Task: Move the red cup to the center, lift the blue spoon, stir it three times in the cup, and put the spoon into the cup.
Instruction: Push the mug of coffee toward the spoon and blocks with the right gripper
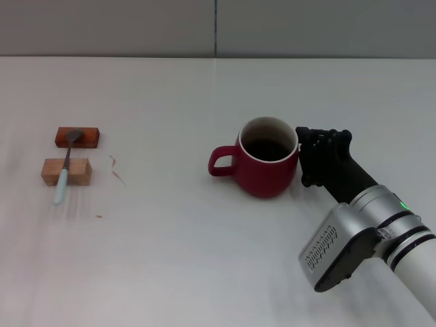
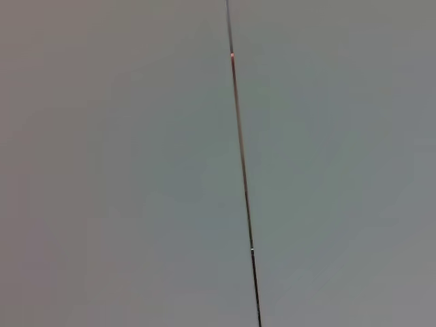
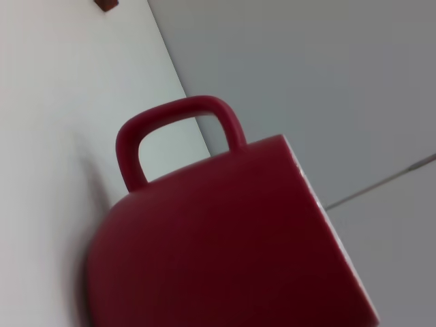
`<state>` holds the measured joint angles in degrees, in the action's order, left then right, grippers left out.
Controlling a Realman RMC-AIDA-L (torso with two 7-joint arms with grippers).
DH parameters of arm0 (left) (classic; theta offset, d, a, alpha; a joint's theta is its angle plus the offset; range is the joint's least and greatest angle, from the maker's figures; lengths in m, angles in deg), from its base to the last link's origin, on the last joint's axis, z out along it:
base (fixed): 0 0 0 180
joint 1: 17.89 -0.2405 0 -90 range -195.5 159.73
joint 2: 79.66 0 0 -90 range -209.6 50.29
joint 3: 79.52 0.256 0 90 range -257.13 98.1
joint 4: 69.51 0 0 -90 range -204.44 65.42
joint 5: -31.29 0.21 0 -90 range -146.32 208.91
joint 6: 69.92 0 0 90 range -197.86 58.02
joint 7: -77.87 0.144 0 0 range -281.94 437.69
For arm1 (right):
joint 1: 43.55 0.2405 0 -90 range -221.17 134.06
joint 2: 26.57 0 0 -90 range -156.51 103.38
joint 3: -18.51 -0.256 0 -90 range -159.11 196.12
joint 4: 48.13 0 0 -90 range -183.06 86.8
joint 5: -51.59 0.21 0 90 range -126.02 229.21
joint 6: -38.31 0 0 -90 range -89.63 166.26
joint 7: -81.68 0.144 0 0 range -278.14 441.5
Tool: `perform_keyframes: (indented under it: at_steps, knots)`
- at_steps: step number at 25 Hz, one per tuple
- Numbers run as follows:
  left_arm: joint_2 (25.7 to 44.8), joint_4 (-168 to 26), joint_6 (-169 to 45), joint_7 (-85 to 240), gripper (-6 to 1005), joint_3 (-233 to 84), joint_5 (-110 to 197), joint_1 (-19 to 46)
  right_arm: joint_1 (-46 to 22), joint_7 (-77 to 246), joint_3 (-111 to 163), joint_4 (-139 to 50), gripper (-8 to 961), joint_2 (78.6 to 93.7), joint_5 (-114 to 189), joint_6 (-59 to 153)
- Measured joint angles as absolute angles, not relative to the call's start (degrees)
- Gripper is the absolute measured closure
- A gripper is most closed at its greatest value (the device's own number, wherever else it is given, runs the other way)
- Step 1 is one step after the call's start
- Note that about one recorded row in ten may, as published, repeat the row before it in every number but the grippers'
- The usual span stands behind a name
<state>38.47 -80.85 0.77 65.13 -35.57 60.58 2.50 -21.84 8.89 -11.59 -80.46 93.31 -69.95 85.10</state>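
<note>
The red cup (image 1: 266, 162) stands upright near the middle of the white table (image 1: 204, 259), its loop handle pointing to the left. My right gripper (image 1: 304, 158) is right against the cup's right side, closed. The right wrist view is filled by the red cup (image 3: 231, 245) and its handle from very near. Far to the left, the blue spoon (image 1: 66, 167) lies across two wooden blocks, with its bowl on the far one and its pale handle sticking out toward me. My left gripper is out of view.
A dark brown block (image 1: 78, 137) and a lighter wooden block (image 1: 66, 172) carry the spoon at the left. Small reddish marks (image 1: 117, 170) lie on the table beside them. The left wrist view shows only a grey wall (image 2: 136, 170) with a seam.
</note>
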Motion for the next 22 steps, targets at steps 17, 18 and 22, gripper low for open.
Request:
perform_keyframes:
  at_steps: [17, 18, 22]
  knots:
    - [38.47, -80.76, 0.83, 65.13, 157, -35.57, 60.55, 2.09, -20.13, 9.53, -8.52, -84.17, 917, 93.32, -69.76, 80.14]
    - [38.47, -80.76, 0.83, 65.13, 157, -35.57, 60.55, 2.08, -20.05, 9.78, -8.2, -84.36, 917, 93.32, -69.75, 80.12]
    - [38.47, -80.76, 0.83, 65.13, 157, -35.57, 60.56, 2.06, -19.97, 10.26, -7.92, -85.02, 916, 93.32, -69.76, 80.12]
